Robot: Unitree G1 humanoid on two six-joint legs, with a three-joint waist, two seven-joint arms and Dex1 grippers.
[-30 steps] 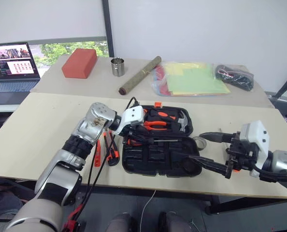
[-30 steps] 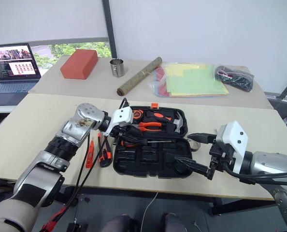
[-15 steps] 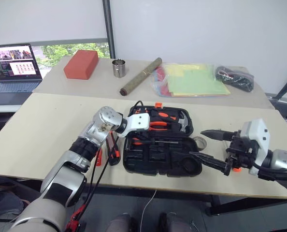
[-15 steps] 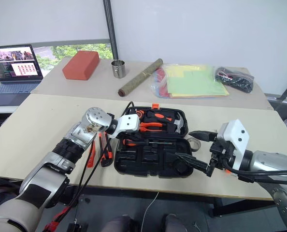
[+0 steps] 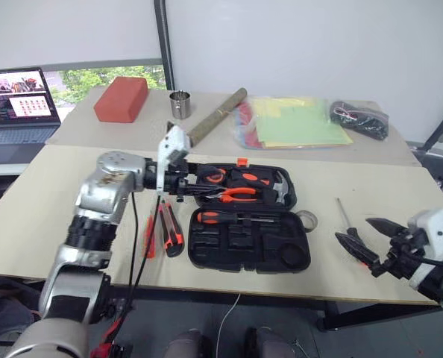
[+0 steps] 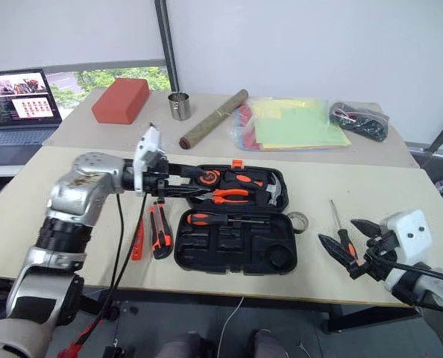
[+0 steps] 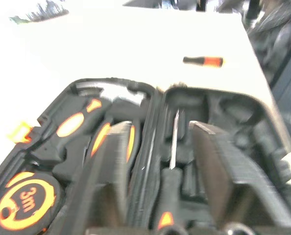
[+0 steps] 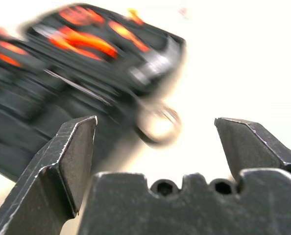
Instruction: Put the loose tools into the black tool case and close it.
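Left gripper [image 5: 195, 179] is hanging over the back-left part of the open black tool case [image 5: 249, 250], fingers parted with nothing between them, pointing sideways across the pliers [image 5: 240, 192] and hammer [image 5: 281, 186]. One screwdriver [image 5: 233, 218] already sits in a slot of the case's near half. Utility knife [image 5: 173, 231] and the little orange tester pen [image 5: 150, 239] lie on the table [image 5: 50, 201] just left of the case. Right gripper [image 6: 352, 240] is off to the right near the table's front edge, jaws spread wide and empty, right by the other screwdriver [image 6: 339, 233]. Behind: a red block [image 5: 122, 98], metal cup [image 5: 180, 104], cardboard tube [image 5: 215, 116], laptop [image 5: 16, 101]. Left arm is raised, elbow bent.
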